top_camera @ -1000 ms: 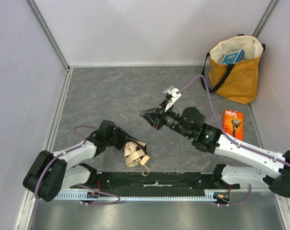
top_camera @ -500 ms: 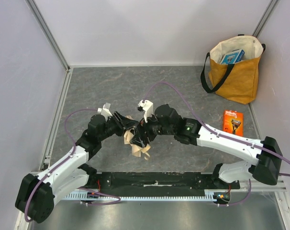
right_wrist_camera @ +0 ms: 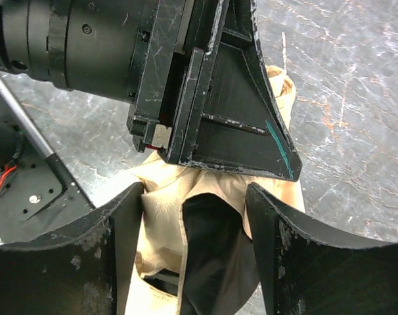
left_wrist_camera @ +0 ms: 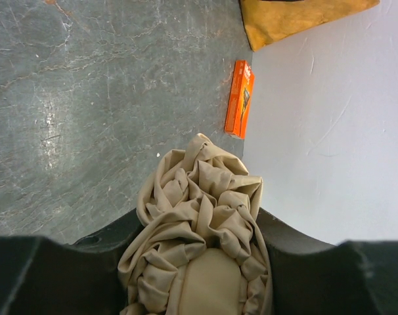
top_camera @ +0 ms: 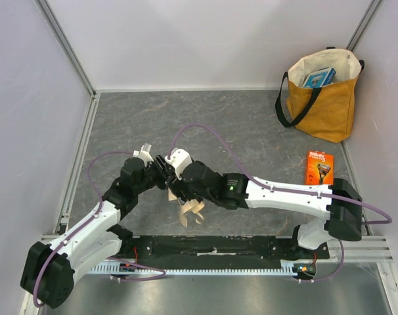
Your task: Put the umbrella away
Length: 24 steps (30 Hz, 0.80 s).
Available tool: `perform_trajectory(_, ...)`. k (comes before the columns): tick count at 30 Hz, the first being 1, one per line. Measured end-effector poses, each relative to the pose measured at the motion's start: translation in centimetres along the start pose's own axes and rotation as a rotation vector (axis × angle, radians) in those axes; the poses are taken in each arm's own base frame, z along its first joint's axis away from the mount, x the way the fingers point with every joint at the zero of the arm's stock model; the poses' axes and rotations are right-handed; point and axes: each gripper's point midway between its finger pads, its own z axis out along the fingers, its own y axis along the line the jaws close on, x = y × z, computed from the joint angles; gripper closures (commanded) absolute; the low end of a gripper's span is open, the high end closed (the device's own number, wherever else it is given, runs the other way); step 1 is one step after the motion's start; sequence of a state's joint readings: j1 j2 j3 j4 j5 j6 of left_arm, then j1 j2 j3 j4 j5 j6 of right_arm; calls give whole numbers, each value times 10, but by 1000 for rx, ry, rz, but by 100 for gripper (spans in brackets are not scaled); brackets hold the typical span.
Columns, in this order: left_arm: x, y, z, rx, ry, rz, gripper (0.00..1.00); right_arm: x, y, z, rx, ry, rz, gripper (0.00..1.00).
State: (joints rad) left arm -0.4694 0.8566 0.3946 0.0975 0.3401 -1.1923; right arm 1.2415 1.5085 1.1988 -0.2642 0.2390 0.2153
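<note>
Top external view: the left gripper (top_camera: 165,176) and the right gripper (top_camera: 179,190) meet near the middle of the table (top_camera: 153,125). The umbrella (top_camera: 190,211) is between them, clear of the surface, with its lower end hanging toward the near edge.

**Gripper state**
- Left gripper: clamped on the bunched beige fabric, which fills the space between its fingers in the left wrist view.
- Right gripper: its fingers (right_wrist_camera: 123,230) stand on either side of the same bundle. Whether they press on the fabric cannot be told.

**Hazards from this position**
1. Dropped load. If the left gripper releases before the right gripper has a firm hold, the umbrella is likely to fall to the table.
2. Slipping grip. The left gripper's hold appears to be on loose fabric, not on the shaft. Folds may pull out under load and let the bundle sag or unfurl.
3. Finger collision. The two grippers sit almost touching, so a small misalignment could jam one finger against the other.
4. Snagging. The tote bag (top_camera: 324,98) stands well apart at the far right, beyond the orange box (top_camera: 319,169). The dangling end could catch its rim or straps.
</note>
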Motion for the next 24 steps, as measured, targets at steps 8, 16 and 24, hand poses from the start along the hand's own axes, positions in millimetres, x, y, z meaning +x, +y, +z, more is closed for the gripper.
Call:
perform_trajectory(8,0,-1,-1,-5,3,-3,98,1,4,-2,73,12,-20,11)
perform_trajectory(16,-9,-31,-2,128,-31,66,98,-30,-14,-62,-106,-69,181,4)
perform_trajectory(24,-9,-54,-5,228,-25,108,98,-29,-22,-61,-184,-61,261,8)
